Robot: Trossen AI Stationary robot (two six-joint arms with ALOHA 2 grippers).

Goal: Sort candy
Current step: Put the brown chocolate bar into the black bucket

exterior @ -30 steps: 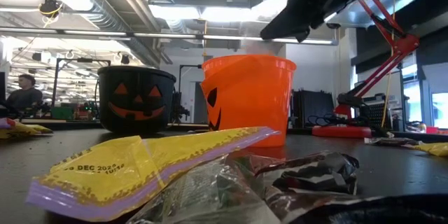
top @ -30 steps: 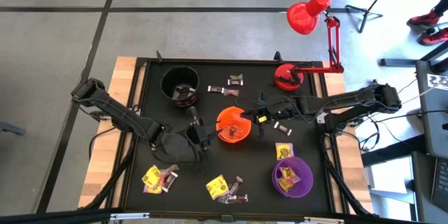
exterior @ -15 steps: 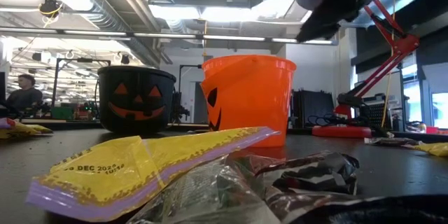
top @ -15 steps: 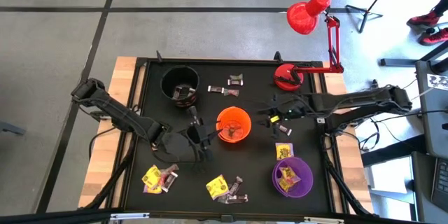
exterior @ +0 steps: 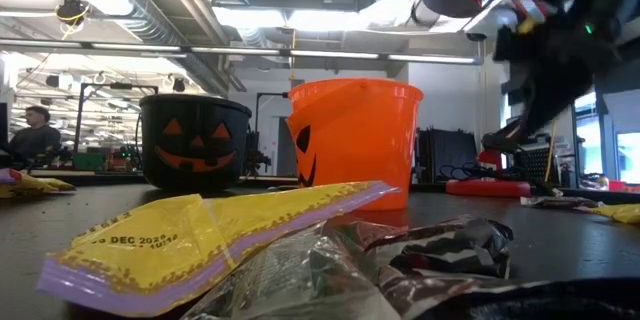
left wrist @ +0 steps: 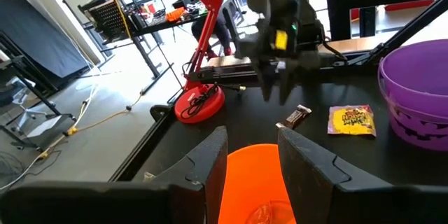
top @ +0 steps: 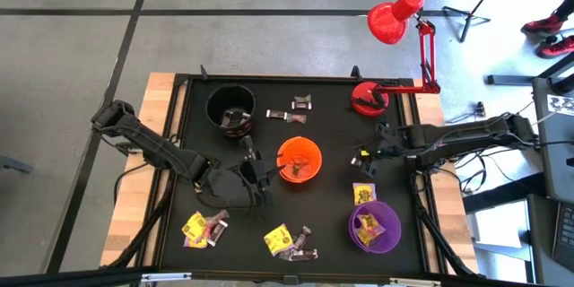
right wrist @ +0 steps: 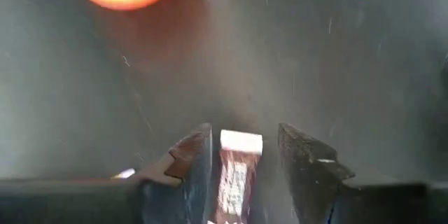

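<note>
My right gripper (top: 363,156) (right wrist: 241,161) hangs open, pointing steeply down over the black mat right of the orange cup (top: 299,160). Its fingers stand on either side of a brown candy with a white end (right wrist: 238,171) (left wrist: 294,115) that lies flat on the mat; I see no touch. My left gripper (top: 267,173) (left wrist: 252,157) stays open and holds nothing, level at the orange cup's left rim (left wrist: 255,182). A yellow candy (top: 363,195) lies beside the purple cup (top: 374,226). The black cup (top: 230,108) stands at the far left.
More candies lie near the far edge (top: 298,108) and in groups near the front edge (top: 204,227) (top: 291,242). A red desk lamp's base (top: 368,99) stands at the far right of the mat. In the low view a yellow wrapper (exterior: 200,235) fills the foreground.
My right gripper has drawn back from above the orange cup's right rim toward the table's right edge, sunk lower and tipped from nearly level to steeply downward. It now hangs over the brown candy on the mat. My left arm has kept still.
</note>
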